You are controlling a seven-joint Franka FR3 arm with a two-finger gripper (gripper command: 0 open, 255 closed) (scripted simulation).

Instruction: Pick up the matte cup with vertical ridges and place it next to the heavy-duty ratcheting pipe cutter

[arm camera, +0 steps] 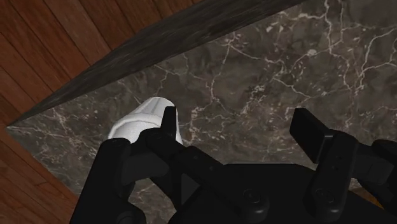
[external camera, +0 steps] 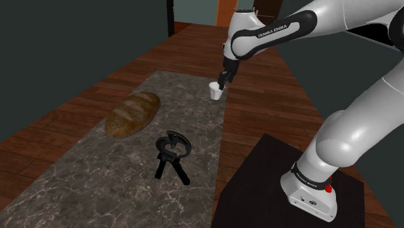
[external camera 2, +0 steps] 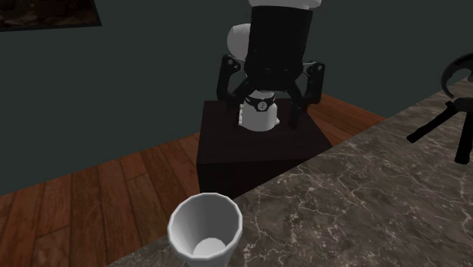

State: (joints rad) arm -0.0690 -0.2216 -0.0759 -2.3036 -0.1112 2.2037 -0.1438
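Observation:
A small white cup [external camera: 214, 91] stands upright near the far corner of the marble table [external camera: 97, 175]. In the second exterior view the cup [external camera 2: 205, 230] is close up, its mouth open upward. The black pipe cutter [external camera: 170, 153] lies mid-table, well nearer the stand; it also shows at the second exterior view's right as the cutter [external camera 2: 455, 114]. My gripper [external camera: 223, 83] hangs open just above the cup. In the wrist view the cup [arm camera: 141, 118] sits against the outer side of one finger [arm camera: 168, 124], not within the open gripper [arm camera: 238, 127]. Nothing is held.
A brown bread loaf [external camera: 133, 113] lies on the table to the shoulder view's left of the cutter. The table edge [arm camera: 146, 48] and wooden floor [external camera: 272, 84] lie right beside the cup. The dark stand [external camera: 259, 188] is at lower right.

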